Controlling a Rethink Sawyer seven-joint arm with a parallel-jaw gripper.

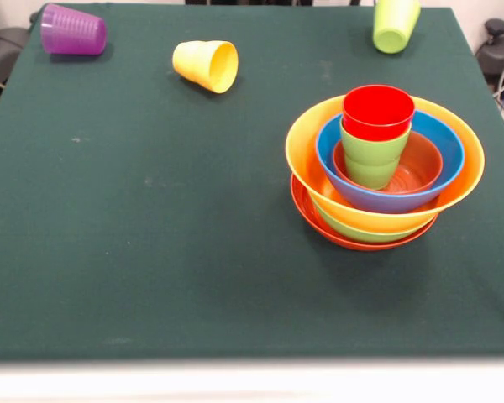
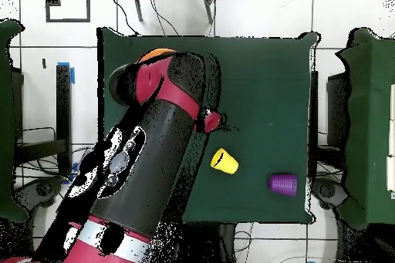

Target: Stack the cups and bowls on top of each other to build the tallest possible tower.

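The tower stands right of centre in the front view. A wide red-orange bowl (image 1: pixel 312 217) is at the bottom, then a green bowl (image 1: pixel 353 231), the large orange-yellow bowl (image 1: pixel 307 159), a blue bowl (image 1: pixel 445 138) and a small orange bowl (image 1: pixel 422 164). A light green cup (image 1: pixel 371 159) stands in it with a red cup (image 1: pixel 378 113) nested on top. A yellow cup (image 1: pixel 206 65) (image 2: pixel 224 161) and a purple cup (image 1: pixel 73 32) (image 2: pixel 283 183) lie on their sides. A second light green cup (image 1: pixel 395 25) is tilted at the far edge, cut by the frame. The gripper shows only in the overhead view.
The green table (image 1: pixel 151 235) holds everything. In the overhead view the red and black arm (image 2: pixel 154 160) covers the table's left part and hides most of the tower; only an orange rim (image 2: pixel 158 52) peeks out.
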